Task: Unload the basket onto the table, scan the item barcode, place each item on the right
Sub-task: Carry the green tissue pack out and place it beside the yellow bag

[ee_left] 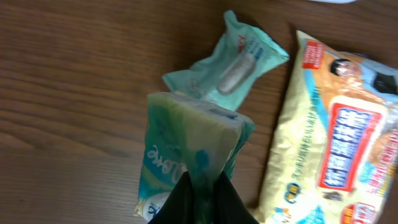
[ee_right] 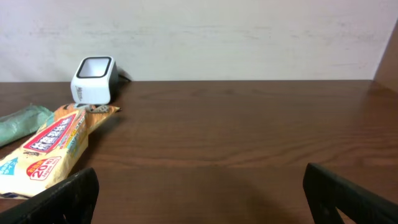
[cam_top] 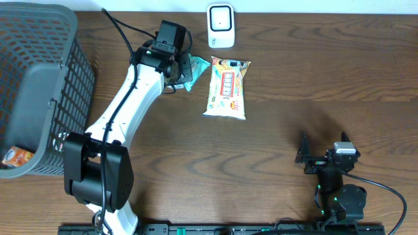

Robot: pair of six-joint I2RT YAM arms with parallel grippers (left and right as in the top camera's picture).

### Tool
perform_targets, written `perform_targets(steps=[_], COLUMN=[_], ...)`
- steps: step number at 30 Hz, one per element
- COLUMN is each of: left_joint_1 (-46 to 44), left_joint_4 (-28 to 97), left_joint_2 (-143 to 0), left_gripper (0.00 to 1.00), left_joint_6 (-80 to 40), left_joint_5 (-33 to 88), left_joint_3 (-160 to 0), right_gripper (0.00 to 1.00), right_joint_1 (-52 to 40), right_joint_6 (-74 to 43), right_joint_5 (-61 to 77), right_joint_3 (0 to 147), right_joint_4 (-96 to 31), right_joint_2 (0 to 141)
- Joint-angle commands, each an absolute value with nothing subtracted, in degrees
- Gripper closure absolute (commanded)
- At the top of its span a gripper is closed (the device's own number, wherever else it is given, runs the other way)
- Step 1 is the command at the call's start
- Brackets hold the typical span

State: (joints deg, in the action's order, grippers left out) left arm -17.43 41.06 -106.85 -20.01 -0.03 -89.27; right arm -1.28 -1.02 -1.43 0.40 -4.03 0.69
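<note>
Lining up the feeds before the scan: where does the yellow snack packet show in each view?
Overhead: yellow snack packet at upper centre, just below the white scanner.
Left wrist: packet along the right edge, right of the pale green pack pinched in the jaws.
Right wrist: packet at lower left, far end toward the scanner.
Shared landmark: the scanner, clear in overhead and right wrist only.

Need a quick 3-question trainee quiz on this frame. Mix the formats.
1. True or false: the left gripper is shut on a green packet.
2. Fill in: the right gripper has its jaws ____.
3. Which lies nearest the scanner? A) basket B) yellow packet C) right gripper
Key: 1 true; 2 open; 3 B.
</note>
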Motion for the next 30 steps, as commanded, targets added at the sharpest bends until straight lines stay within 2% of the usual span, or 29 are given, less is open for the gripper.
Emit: perform_targets(steps=[1,7,10,12,17,18,25,27,28,30], left_joint_1=[-17.45,-17.56,-17.91,-18.15,-18.65,-18.87,-18.57,-17.47,-15.79,-12.78], left_joint_4=[40.66,40.47,40.45,40.47,40.47,40.47,40.4,40.88,41.21,41.12], left_joint_2=[-107.18,-107.18,-107.18,-107.18,-107.18,-107.18,-105.97,-104.4,-102.19,-98.72], left_gripper=[0.92,0.92,0.91,0.84,0.83,0.75,0.7,0.63,0.53,0.5], left_joint_6=[-18.0,-20.18,-23.24,-23.22,-23.22,-23.22,-19.09,-16.64,-15.03,-15.0], left_joint_5=[-3.66,8.27,8.38,8.38,8.4,8.4,8.38,8.34,8.34,8.12], left_joint_3=[-89.45,-89.23,-88.92,-88.92,-88.9,-88.9,-89.97,-91.2,-92.58,-93.67], right_gripper=[0.01,0.01,0.01,0.01,0.01,0.01,0.01,0.01,0.01,0.01], right_joint_1=[-1.5,-1.5,-1.5,-1.5,-1.5,-1.5,-1.5,-1.5,-1.5,-1.5], right_joint_6=[-1.65,-1.65,-1.65,-1.65,-1.65,-1.65,-1.65,-1.65,-1.65,-1.65], right_joint_5=[-1.37,-1.37,-1.37,-1.34,-1.37,-1.34,-1.37,-1.37,-1.37,-1.37], right_joint_3=[0.32,0.32,0.32,0.32,0.32,0.32,0.32,0.32,0.32,0.32], right_joint_4=[-4.25,-4.25,-4.25,-4.25,-4.25,-4.25,-4.25,-4.25,-4.25,-4.25], right_joint_2=[0.32,0.32,0.32,0.32,0.32,0.32,0.32,0.32,0.32,0.32])
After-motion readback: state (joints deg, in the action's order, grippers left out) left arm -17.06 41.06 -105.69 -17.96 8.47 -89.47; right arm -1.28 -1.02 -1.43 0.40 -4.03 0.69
